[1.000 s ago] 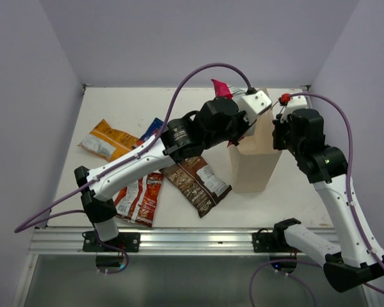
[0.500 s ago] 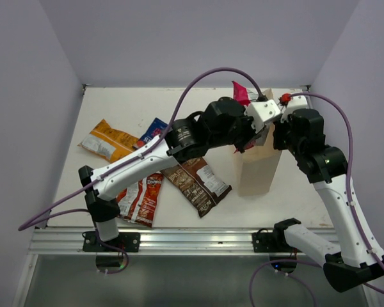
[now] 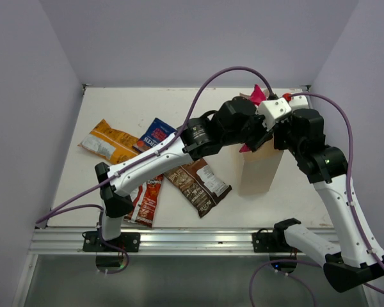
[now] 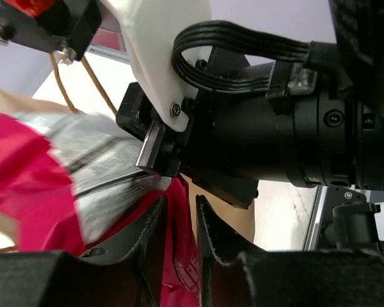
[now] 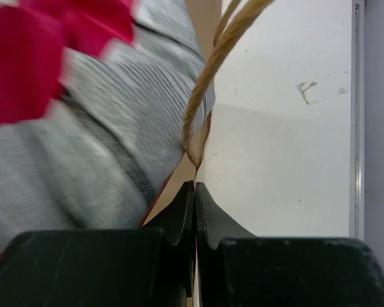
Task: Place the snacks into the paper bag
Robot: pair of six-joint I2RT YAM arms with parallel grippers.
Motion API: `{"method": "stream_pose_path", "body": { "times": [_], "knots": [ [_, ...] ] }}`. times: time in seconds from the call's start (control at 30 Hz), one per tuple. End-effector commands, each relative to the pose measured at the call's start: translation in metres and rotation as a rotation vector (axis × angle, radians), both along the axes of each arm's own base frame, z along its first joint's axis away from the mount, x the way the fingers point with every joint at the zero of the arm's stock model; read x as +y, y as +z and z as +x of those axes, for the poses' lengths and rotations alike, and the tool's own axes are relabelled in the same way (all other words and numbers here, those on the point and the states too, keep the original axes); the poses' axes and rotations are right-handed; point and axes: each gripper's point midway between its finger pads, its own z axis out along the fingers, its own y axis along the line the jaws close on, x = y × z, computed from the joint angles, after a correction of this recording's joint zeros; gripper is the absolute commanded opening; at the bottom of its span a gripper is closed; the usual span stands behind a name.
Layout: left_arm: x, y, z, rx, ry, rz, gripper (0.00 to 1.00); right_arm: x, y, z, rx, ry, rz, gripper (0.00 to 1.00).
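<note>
The pink-and-white crinkly foil packet (image 3: 257, 96) hangs over the tall beige kraft paper bag (image 3: 261, 173), at the table's 3 o'clock (the drop, I judge). The left gripper (image 4: 181, 206) has its jaws slightly apart around the packet, and I cannot tell whether they grip it. The right gripper (image 5: 195, 189) is clamped on the bag's rim. Next, the left jaws need to release fully.

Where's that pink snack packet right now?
In the top view the pink packet is on the right side of the table, sticking up from the open top of the paper bag, between the fingers of the left gripper.
</note>
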Motion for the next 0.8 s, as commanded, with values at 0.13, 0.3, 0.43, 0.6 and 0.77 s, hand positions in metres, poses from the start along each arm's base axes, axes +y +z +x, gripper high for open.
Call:
{"method": "stream_pose_path", "body": {
  "times": [0.13, 0.3, 0.43, 0.6, 0.77],
  "knots": [
    [0.020, 0.077, 0.000, -0.070, 0.071, -0.175, 0.28, 0.001, 0.006, 0.001, -0.026, 0.008, 0.000, 0.00],
    [0.019, 0.082, -0.004, -0.062, 0.049, -0.196, 0.41, 0.001, 0.006, 0.000, -0.024, 0.010, 0.000, 0.00],
    [0.035, 0.089, 0.004, -0.090, 0.128, -0.198, 0.60, 0.001, 0.006, 0.000, -0.024, 0.008, -0.001, 0.00],
    [0.161, 0.197, -0.020, -0.336, 0.303, -0.617, 0.70, 0.002, 0.005, 0.000, -0.021, 0.012, 0.000, 0.00],
    [0.269, 0.099, 0.019, -0.255, 0.871, -0.577, 0.70, 0.000, 0.008, -0.001, -0.029, 0.009, -0.002, 0.00]
  ]
}}
